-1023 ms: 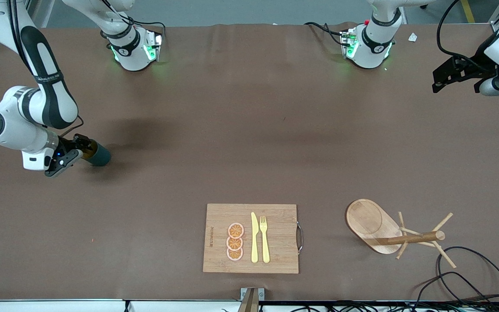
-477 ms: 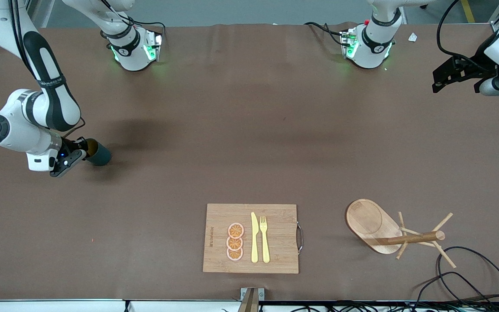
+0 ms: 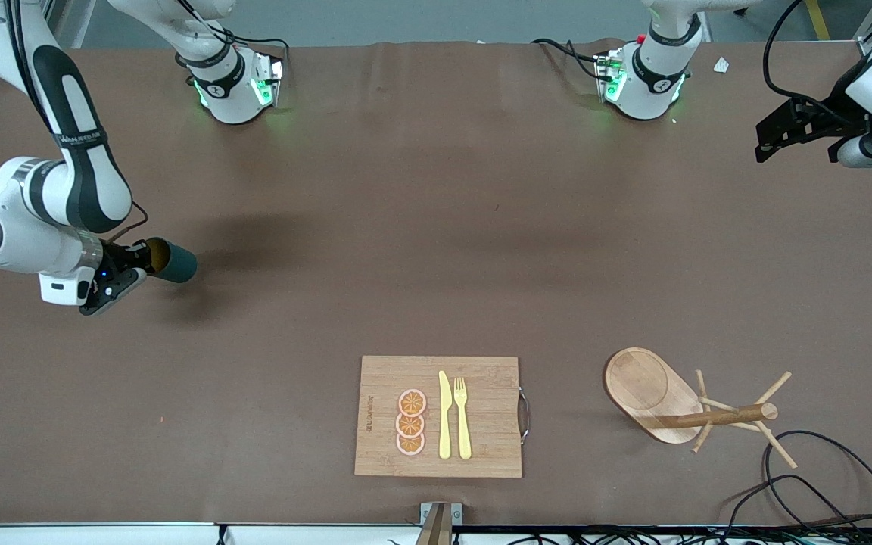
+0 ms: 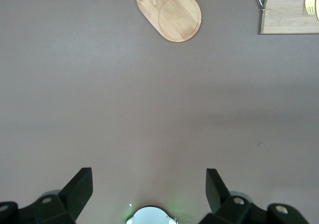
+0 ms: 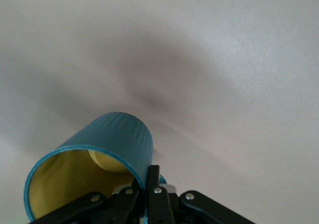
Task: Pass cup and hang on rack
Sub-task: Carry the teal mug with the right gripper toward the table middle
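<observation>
The dark teal cup (image 3: 172,262) is held roughly upright by my right gripper (image 3: 135,263), near the right arm's end. In the right wrist view the cup (image 5: 107,152) shows its ribbed wall and yellow inside, and the gripper (image 5: 145,186) is shut on the rim, one finger inside and one outside. The wooden rack (image 3: 678,405) stands near the front edge toward the left arm's end; its oval base also shows in the left wrist view (image 4: 169,12). My left gripper (image 3: 773,136) waits open and empty, high over the table.
A bamboo cutting board (image 3: 481,375) with orange slices (image 3: 410,422), a yellow knife (image 3: 444,415) and a fork (image 3: 462,416) lies near the front edge at the middle. Black cables (image 3: 822,484) loop beside the rack. The arm bases (image 3: 232,83) stand along the back edge.
My right gripper has closed on the cup. The left arm has not moved.
</observation>
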